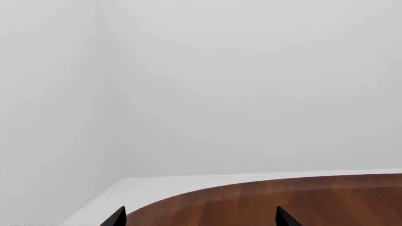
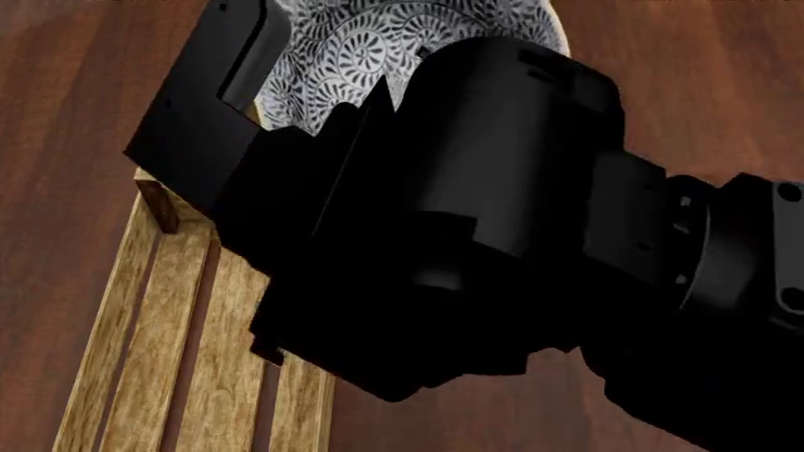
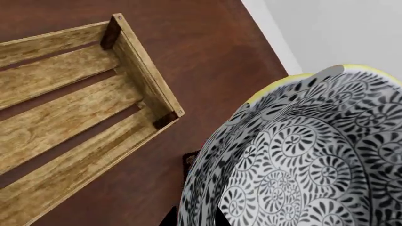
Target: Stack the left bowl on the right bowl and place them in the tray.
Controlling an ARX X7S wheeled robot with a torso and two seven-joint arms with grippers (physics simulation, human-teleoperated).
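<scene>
You are carrying the patterned bowl on the right arm: in the right wrist view it is filling the near field, lifted off the tabletop, with a yellow rim peeking from behind it, which I judge to be the second bowl nested with it, so the stacking is probably done. The right tool's tips are showing at the bottom of that view, gripping the bowl's rim. The tray is lying just beside the bowl, empty where it shows, so the placing is still ahead of you. Its near corner post and low side plank are standing between the bowl and the slats, so you are needing height to clear them. The left tool is showing two tips set apart with nothing between them, over the tabletop's curved edge, well out of the way.
</scene>
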